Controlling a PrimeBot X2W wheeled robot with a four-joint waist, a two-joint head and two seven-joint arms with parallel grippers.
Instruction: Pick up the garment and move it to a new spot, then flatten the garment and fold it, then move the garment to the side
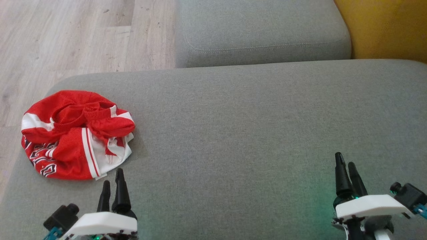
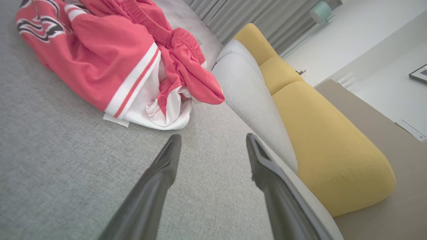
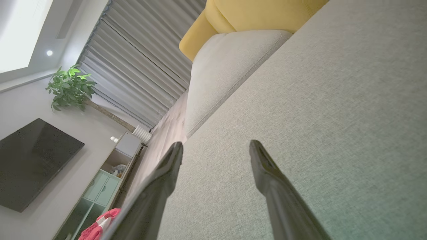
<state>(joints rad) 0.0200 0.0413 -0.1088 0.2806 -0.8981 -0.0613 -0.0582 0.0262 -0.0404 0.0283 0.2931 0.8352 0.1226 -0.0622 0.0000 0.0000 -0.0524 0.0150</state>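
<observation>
The garment is a red piece with white stripes and dark lettering, crumpled in a heap near the left end of the grey couch seat. My left gripper hovers just in front of the heap's near right edge, open and empty. Through the left wrist camera the garment lies beyond the spread fingertips, apart from them. My right gripper stands open and empty over the seat at the lower right, far from the cloth. A bit of the garment peeks past the right gripper's left finger.
A second grey cushion adjoins the seat's far edge, with a yellow cushion at the back right. Wooden floor lies beyond the seat's left and far-left edges. The seat's middle and right are bare fabric.
</observation>
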